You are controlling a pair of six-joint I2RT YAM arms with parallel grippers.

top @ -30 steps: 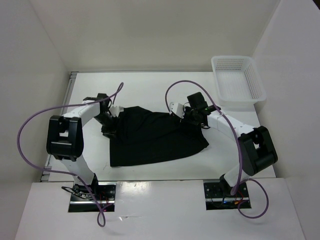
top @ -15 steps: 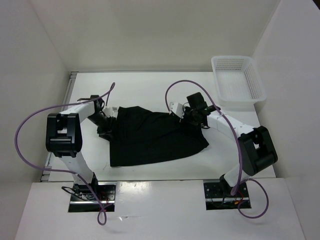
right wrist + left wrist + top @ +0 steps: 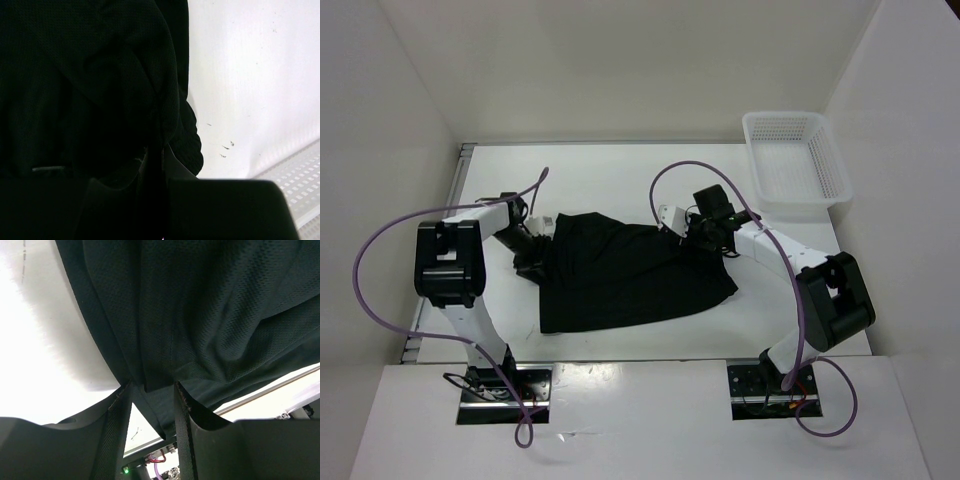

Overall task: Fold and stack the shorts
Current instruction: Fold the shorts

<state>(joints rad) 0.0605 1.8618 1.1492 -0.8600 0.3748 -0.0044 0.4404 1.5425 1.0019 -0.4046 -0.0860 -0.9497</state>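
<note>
Shorts [image 3: 630, 275]: edge pinched in my right gripper, left gripper [image 3: 152, 386] part open at the cloth, cloth spread between them. Likely next: fold.

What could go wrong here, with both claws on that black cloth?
1. The left gripper has only a narrow fold of the shorts between jaws that stand apart, so the cloth may slip out when pulled.
2. The right gripper pinches a bunched corner, and the shorts lie skewed and rumpled, so the fold may come out crooked.
</note>
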